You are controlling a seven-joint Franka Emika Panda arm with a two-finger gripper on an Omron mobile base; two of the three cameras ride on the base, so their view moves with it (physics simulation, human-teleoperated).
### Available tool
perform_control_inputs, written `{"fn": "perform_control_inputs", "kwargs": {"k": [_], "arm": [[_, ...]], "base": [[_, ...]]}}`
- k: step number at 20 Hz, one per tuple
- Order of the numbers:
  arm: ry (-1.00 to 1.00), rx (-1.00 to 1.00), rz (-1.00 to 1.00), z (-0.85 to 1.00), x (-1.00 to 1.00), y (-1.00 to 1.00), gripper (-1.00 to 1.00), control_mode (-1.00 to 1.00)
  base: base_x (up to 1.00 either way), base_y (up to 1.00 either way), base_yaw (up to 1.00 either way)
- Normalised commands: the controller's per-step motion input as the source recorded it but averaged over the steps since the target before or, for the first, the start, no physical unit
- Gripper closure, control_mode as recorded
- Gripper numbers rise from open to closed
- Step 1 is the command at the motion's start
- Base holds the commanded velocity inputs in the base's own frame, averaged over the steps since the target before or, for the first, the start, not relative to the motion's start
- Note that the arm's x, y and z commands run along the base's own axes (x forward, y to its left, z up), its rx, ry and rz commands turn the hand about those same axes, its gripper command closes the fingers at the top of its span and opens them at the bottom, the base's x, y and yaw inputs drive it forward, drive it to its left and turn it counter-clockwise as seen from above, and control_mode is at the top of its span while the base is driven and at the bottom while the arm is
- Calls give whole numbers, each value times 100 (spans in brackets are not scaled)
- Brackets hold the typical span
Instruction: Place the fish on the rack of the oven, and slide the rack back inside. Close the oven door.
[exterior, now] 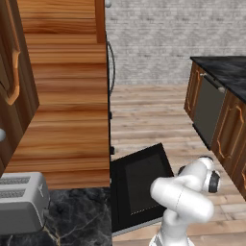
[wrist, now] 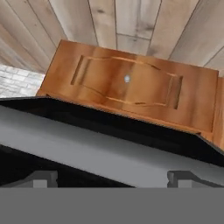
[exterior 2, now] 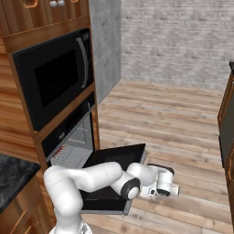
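- The arm is bent low over the oven door [exterior 2: 114,157]; the gripper [exterior 2: 170,185] is held with jaws spread wide, gripping nothing.
- The oven door is seen dropped flat, black and glossy.

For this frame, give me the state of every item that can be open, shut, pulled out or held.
oven door: dropped fully open, lying flat.
rack: inside the oven cavity; whether it is slid out cannot be told.
microwave: door shut.
claw: open, holding nothing, out past the door's front edge.
toaster: on the dark counter, slots empty.
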Motion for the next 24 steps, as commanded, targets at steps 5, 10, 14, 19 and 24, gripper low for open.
{"fn": "perform_control_inputs", "kwargs": {"k": [5, 10, 14, 19, 24], "arm": [[14, 9, 5, -54, 25, -31, -100, -100], [9, 5, 8, -83, 21, -33, -100, -100], [3, 5, 10, -100, 19, -17, -100, -100], [0, 10, 14, -100, 15, 12, -100, -100], [-1, 25, 15, -54, 3, 30, -100, -100]], "base": [[0, 0, 0], [0, 0, 0], [0, 0, 0], [0, 0, 0], [0, 0, 0]]}}
